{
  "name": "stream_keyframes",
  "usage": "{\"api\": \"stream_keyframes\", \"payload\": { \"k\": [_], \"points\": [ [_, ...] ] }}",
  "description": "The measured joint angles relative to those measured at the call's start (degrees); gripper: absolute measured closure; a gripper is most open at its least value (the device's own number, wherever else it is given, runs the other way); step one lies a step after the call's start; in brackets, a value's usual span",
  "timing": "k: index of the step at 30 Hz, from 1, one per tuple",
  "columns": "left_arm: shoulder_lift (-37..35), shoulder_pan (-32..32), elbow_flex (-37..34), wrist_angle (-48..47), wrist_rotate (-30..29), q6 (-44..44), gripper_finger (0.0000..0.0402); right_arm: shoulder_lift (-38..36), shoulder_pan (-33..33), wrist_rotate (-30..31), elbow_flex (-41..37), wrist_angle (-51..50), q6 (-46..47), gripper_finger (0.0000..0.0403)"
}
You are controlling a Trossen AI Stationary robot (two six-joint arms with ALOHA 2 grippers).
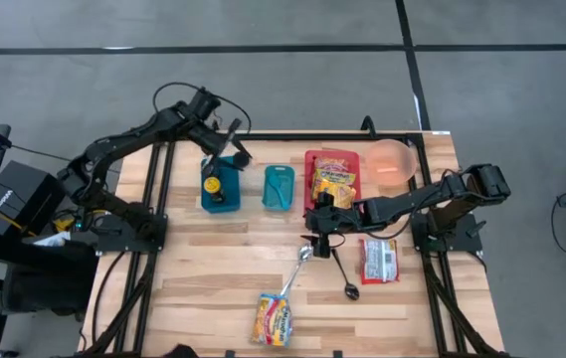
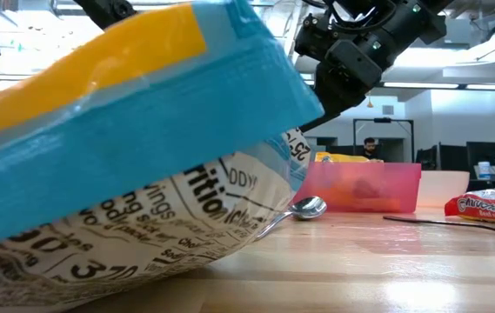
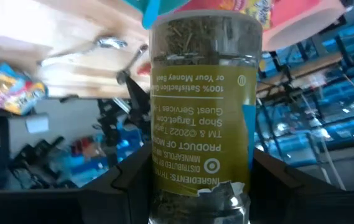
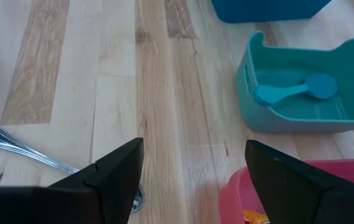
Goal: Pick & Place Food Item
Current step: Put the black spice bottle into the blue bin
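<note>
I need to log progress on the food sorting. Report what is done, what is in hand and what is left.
Looks done: a yellow packet lies in the red bin.
In hand: the left gripper holds a spice jar over the blue bin; the right gripper hangs open near the red bin.
Left: the red snack packet and the blue-edged packet lie on the table.

Two dark jointed arms, black cables looping beside the left arm, blunt black fingers, matte casings
</note>
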Motion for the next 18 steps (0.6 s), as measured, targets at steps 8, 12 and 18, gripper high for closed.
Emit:
{"api": "stream_keyframes", "payload": {
  "k": [8, 12, 18],
  "points": [
    [-0.31, 7.56, 0.00, -6.54, 4.74, -0.12, 0.0222, 0.00, 0.01, 0.00, 0.00, 0.16, 0.00, 0.0127],
    [-0.31, 12.51, -0.16, -11.49, 4.93, 4.20, 0.0222, 0.00, 0.00, 0.00, 0.00, 0.16, 0.01, 0.0127],
    [-0.26, 17.37, -7.06, -5.96, 10.32, 4.13, 0.0222, 0.00, 0.01, 0.00, 0.00, 0.17, 0.00, 0.0127]
  ]
}}
